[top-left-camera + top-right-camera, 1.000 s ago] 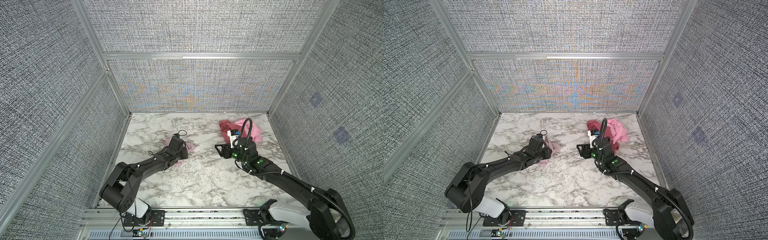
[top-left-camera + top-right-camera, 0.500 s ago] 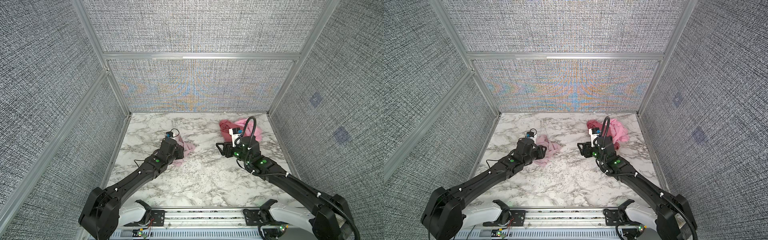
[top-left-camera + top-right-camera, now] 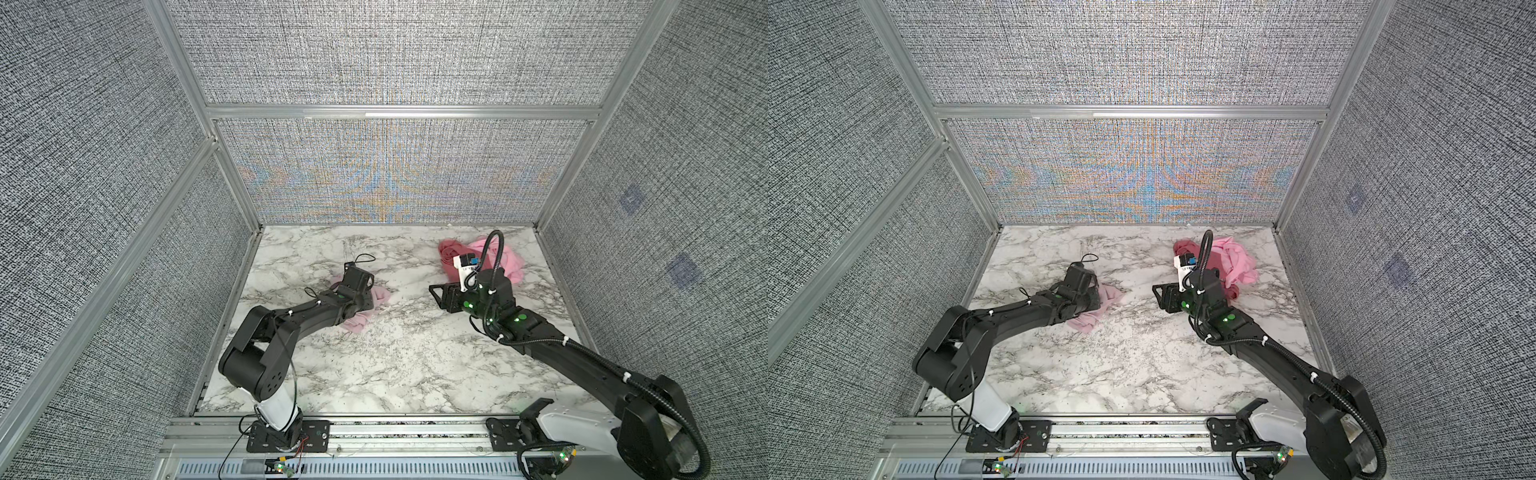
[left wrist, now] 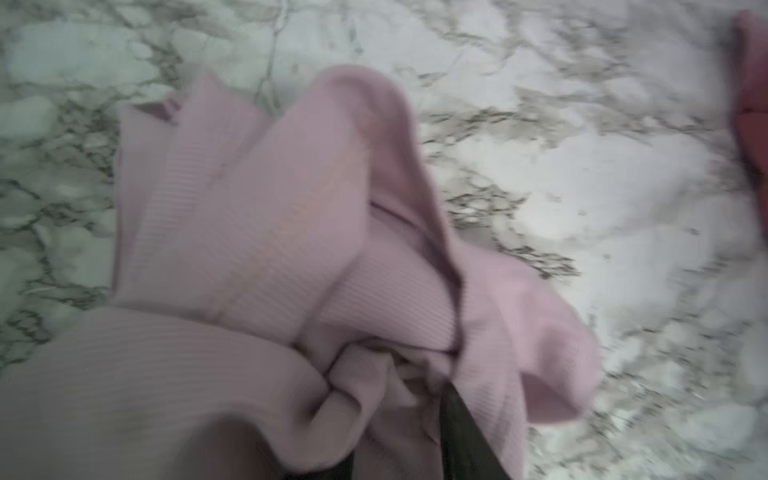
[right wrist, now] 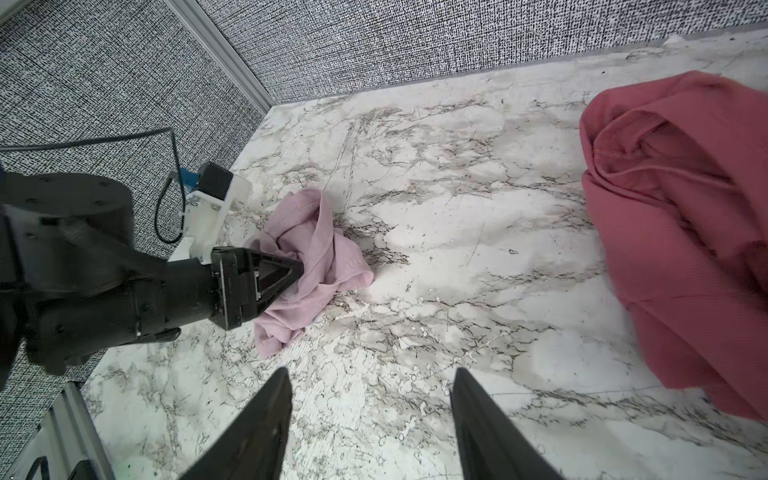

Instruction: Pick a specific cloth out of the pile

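Presently we find the marble table [image 3: 395, 353] bearing two separate groups. We note the pile [image 3: 513, 266], bright pink and dark rose-red, at the far right corner. The cloth [image 5: 320, 249], the pale mauve piece, lies well apart from it on the left half.

We judge the separation step largely accomplished, since the cloth touches nothing of the pile. The next move, in our assessment, calls either for lifting the cloth free or for leaving it where it lies, without dragging it toward the heap.

The left gripper [image 5: 301, 266] is low at the cloth, its jaws partly open and not clenched on a fold. The right gripper [image 5: 370, 372] hovers over bare marble between cloth and pile, jaws spread apart, grasping nothing and touching nothing.
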`<action>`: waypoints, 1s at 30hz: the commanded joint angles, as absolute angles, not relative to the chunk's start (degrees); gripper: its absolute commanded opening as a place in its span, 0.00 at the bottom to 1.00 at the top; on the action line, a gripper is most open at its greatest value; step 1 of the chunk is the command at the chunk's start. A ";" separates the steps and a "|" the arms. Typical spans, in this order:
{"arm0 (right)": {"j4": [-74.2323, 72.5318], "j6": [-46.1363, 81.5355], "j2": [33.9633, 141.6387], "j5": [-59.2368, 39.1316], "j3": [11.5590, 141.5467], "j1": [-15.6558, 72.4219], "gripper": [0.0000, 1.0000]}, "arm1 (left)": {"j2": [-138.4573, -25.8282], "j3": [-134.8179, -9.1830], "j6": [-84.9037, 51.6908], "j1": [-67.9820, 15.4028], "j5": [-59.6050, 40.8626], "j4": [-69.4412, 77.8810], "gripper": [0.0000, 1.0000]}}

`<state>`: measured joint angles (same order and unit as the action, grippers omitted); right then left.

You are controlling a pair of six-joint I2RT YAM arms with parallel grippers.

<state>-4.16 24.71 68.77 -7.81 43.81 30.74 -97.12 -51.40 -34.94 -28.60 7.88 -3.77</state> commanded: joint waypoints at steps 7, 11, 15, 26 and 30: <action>-4.18 24.04 71.16 -7.92 47.15 30.72 0.63 | -96.17 -48.74 -33.26 -13.29 4.15 -0.69 0.37; -3.71 24.08 71.80 -7.91 48.12 30.70 0.63 | -98.70 -50.91 -32.32 -5.15 -1.75 -0.31 0.37; -3.02 24.11 71.47 -7.79 48.52 30.74 0.63 | -100.62 -52.40 -31.58 0.63 -5.31 0.10 0.37; 3.75 19.86 65.30 -1.49 46.78 28.06 0.63 | -82.89 -41.03 -30.61 2.61 -9.12 5.87 0.37; 6.72 17.51 61.43 -1.01 45.34 22.49 0.63 | -70.49 -35.29 -27.85 1.20 -5.48 6.53 0.38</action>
<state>3.66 20.14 62.96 -2.94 46.09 24.84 -75.72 -37.69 -30.59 1.80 -7.97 4.21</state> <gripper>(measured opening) 0.633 0.379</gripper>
